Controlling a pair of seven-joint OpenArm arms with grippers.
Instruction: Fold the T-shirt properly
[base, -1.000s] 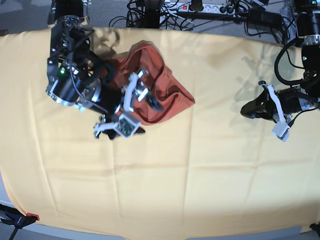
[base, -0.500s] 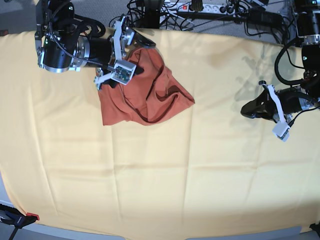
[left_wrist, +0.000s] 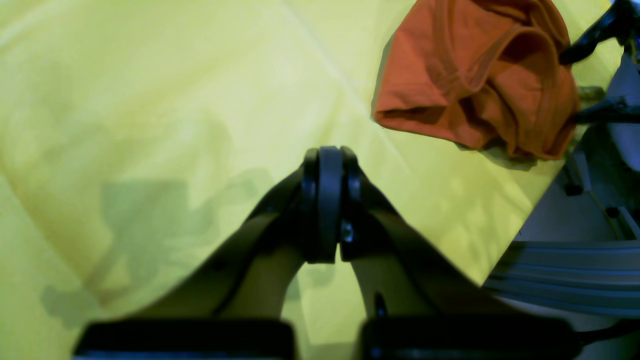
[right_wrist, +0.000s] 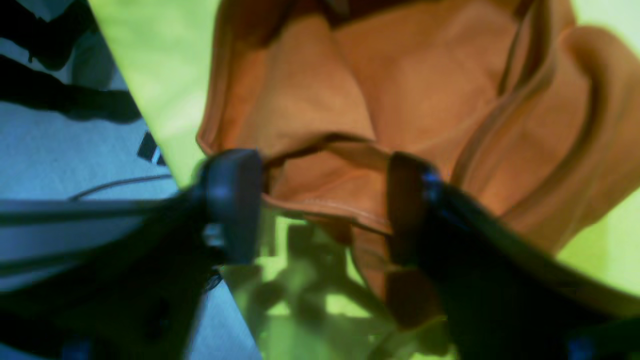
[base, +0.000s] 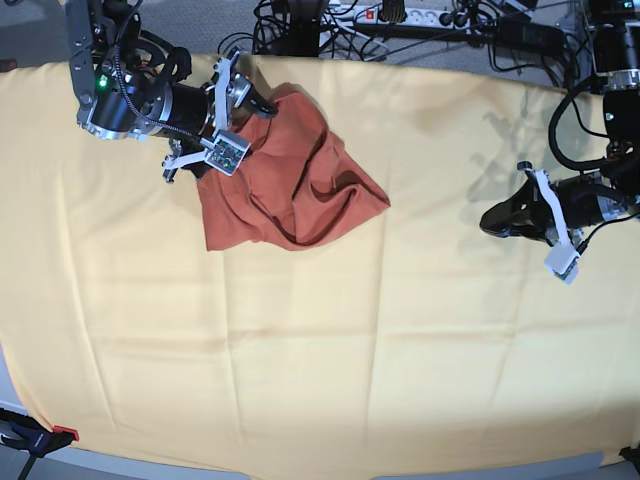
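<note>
1. The rust-orange short-sleeved T-shirt of thin soft fabric (base: 290, 185) is lying crumpled in a loose heap on the large pale yellow cloth (base: 330, 340) that covers the table, toward the far edge and on the base view's left half; it is not yet spread flat.
2. The right gripper (base: 215, 120) is sitting at the shirt's far left corner, its jaws standing wide apart. In the right wrist view a hemmed edge of the shirt (right_wrist: 325, 207) is lying between the two dark fingertips (right_wrist: 232, 200), but the fingers are not pinching it.
3. The left gripper (base: 500, 218) is hovering well apart from the shirt, over bare cloth on the base view's right; its jaws are pressed together on nothing, as the left wrist view (left_wrist: 324, 200) shows.
4. The heap's long axis is running diagonally, from the far left corner by the right gripper toward the near right point that is facing the left arm.
5. Judging from this, the right arm is far nearer, and the next grasp is depending on that hem between its open fingers.
</note>
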